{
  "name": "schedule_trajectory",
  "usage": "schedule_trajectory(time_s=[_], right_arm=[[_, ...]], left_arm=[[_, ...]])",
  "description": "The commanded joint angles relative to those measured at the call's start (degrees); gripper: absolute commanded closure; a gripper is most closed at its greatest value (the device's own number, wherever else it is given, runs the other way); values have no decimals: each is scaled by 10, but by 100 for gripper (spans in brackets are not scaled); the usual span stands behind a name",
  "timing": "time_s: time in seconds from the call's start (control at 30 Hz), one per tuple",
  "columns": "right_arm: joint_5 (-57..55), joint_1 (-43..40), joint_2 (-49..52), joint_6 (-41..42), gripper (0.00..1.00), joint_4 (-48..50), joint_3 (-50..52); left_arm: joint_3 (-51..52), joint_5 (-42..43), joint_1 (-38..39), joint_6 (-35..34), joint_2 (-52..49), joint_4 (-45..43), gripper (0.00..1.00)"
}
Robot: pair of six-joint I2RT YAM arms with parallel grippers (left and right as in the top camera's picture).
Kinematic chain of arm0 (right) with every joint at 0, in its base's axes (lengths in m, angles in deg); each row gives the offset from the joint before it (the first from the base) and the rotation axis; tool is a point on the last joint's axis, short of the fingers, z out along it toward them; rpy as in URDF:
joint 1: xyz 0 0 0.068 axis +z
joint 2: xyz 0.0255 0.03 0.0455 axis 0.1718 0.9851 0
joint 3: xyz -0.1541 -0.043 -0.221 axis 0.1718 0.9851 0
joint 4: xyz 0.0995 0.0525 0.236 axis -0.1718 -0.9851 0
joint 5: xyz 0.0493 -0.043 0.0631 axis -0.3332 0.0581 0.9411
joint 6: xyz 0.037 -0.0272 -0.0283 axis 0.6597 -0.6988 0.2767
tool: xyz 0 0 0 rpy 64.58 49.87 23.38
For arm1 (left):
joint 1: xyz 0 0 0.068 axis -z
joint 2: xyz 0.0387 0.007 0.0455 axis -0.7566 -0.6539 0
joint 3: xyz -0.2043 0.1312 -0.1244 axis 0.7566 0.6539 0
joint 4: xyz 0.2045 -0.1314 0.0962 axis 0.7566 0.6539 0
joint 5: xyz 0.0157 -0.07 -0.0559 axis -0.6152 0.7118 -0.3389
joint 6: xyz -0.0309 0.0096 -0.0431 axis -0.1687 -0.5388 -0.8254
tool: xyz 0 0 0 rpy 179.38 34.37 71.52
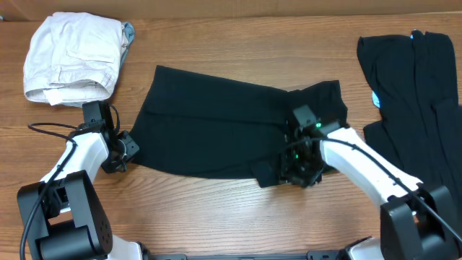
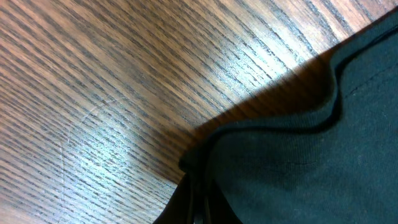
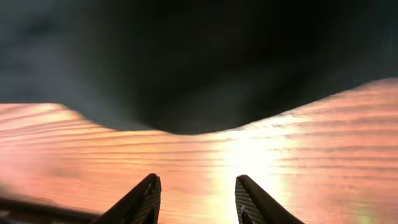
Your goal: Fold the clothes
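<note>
Two arms work at one table [image 1: 216, 209]. On it lie one black garment [image 1: 209, 123] spread out, one black pile [image 1: 411, 79] at the right edge, whose pieces I cannot count, and one folded white cloth [image 1: 72, 58] at the far left corner.

The garment is plain, thin and matte. It lies mostly flat in the middle of the table, with a small fold at its near right corner. Its long axis runs left to right, with the right end tilted slightly toward the robot.

The left gripper [image 1: 128, 149] is pinched tight on the garment's left edge, lifting it a little off the wood. The right gripper [image 1: 297, 172] sits at the near right corner with its fingers parted narrowly and nothing between them.
</note>
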Motion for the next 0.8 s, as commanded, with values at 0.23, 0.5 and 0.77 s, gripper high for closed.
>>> schedule_trajectory(time_s=[0.23, 0.5, 0.77], right_arm=[[-2, -4, -7, 53, 26, 113, 82], [-24, -5, -7, 51, 26, 128, 72], [-42, -27, -7, 48, 34, 127, 32]], left_arm=[[26, -17, 0, 0, -37, -4, 96], [26, -17, 0, 0, -37, -6, 96], [26, -17, 1, 0, -37, -6, 96]])
